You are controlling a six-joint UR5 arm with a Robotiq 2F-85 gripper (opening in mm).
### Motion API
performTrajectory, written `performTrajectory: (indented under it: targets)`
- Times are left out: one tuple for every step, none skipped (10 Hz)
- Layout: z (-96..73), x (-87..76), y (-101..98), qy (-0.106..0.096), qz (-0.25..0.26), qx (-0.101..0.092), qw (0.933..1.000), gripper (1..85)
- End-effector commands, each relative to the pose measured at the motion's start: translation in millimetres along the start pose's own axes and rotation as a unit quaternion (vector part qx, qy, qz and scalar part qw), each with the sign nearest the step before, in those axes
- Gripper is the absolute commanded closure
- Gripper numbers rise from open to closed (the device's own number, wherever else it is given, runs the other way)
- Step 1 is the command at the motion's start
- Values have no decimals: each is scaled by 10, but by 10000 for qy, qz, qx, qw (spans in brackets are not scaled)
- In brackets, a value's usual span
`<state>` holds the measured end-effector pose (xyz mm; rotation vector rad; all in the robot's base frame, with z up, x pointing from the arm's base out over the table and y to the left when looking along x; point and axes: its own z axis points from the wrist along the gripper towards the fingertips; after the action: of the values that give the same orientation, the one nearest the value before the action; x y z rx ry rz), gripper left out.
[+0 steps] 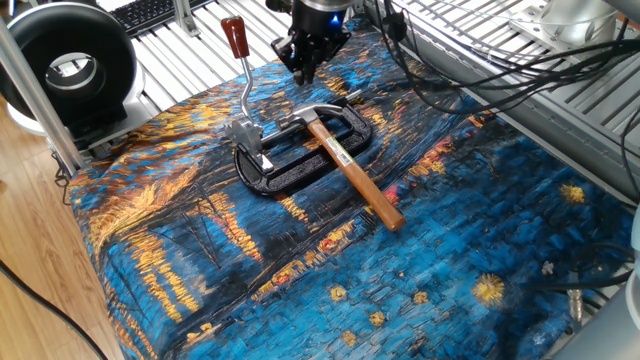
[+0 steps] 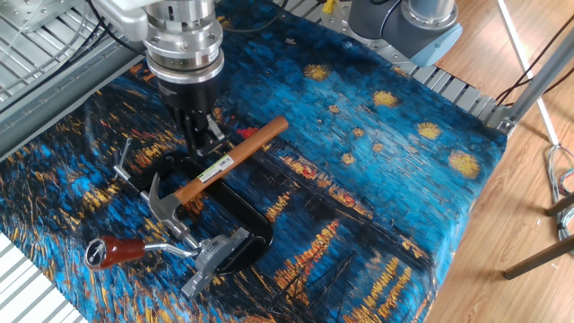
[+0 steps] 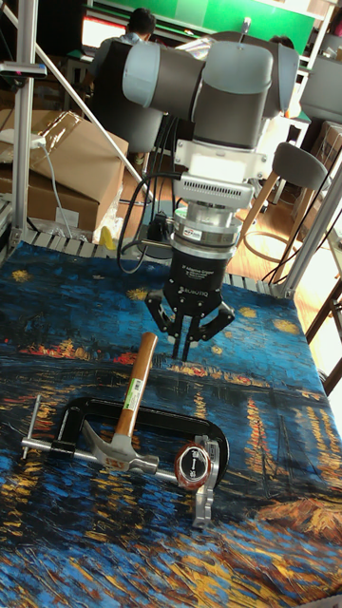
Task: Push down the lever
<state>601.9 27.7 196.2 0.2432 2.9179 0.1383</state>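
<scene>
The lever stands nearly upright, its dark red end [image 1: 234,37] atop a thin bent silver rod [image 1: 246,92] hinged to a silver bracket [image 1: 249,137] on a black oval base [image 1: 300,172]. The same red end [image 2: 113,251] shows in the other fixed view, and the red end [image 3: 193,464] faces the tall fixed view. My gripper [image 1: 303,70] hangs a little to the right of the red end and behind the base, apart from it. The gripper [image 3: 183,354] has its fingers drawn together with nothing between them. It hovers above the cloth near the hammer, as the gripper [image 2: 199,136] shows.
A wooden-handled hammer [image 1: 357,177] lies across the black base, steel head [image 2: 161,203] near the lever's bracket. A blue and orange painted cloth [image 1: 450,250] covers the table. A black round device [image 1: 68,62] stands at the back left. Cables [image 1: 480,60] hang at the back right.
</scene>
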Motion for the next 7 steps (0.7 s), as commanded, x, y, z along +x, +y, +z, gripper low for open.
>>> performTrajectory:
  targets:
    - [-12, -44, -149, -124, -33, 99, 9999, 840]
    - [-11, -41, -180, -133, -43, 106, 9998, 840]
    - [7, -53, -206, -154, -52, 140, 9998, 840]
    - [22, -68, -250, -170, -76, 243, 9995, 840]
    - [18, -63, -271, -151, -83, 315, 9994, 840]
    - [20, -61, -267, -144, -75, 316, 9994, 840]
    - [30, -65, -246, -152, -50, 269, 9995, 840]
